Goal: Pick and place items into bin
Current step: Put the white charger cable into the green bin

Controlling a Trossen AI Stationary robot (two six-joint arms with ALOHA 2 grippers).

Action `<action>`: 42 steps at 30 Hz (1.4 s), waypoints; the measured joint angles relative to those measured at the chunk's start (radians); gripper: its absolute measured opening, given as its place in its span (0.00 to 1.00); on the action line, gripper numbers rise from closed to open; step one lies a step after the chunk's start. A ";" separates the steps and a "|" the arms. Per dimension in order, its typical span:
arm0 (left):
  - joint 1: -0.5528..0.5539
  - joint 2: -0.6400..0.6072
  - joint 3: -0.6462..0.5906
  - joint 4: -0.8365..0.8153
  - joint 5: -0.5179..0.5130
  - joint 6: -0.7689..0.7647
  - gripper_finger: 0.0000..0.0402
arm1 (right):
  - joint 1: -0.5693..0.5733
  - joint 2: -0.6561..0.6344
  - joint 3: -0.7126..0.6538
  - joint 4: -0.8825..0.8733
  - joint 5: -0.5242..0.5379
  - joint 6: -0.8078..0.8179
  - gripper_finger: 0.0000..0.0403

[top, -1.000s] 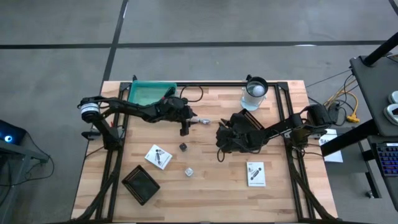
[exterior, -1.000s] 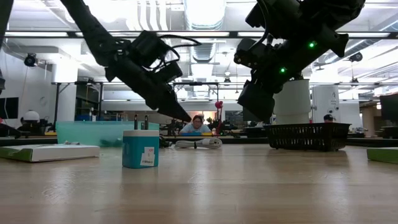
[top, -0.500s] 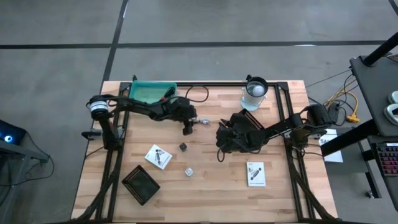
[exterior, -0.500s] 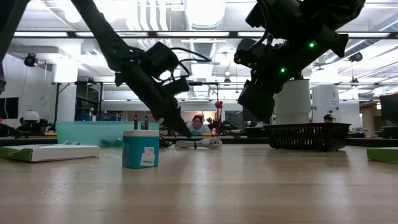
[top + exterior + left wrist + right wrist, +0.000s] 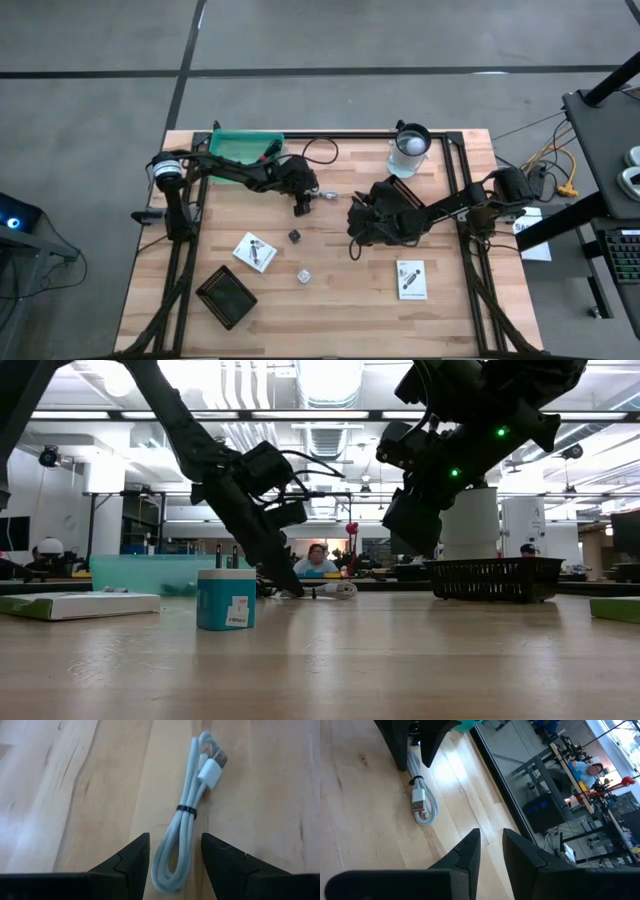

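We see a white cable [image 5: 187, 825], coiled into a long loop (a thin dark tie pinches its middle, a USB plug caps its far end), lying flat on the wooden table [image 5: 340, 290] with its near loop between the parted, empty fingers of the left gripper [image 5: 175, 857]. Against a second ago that gripper has dropped lower and tilted steeper over the cable. To its right the right gripper [image 5: 491, 842] hovers, narrow, holding nothing.

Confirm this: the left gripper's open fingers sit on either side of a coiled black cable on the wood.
Wrong colour only. The left wrist view shows the left gripper with open fingers on either side of a coiled white cable on the wooden table.
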 joint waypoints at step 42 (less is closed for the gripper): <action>0.005 -0.015 0.009 -0.020 -0.001 0.113 0.02 | 0.000 0.000 0.000 -0.001 0.000 0.001 0.17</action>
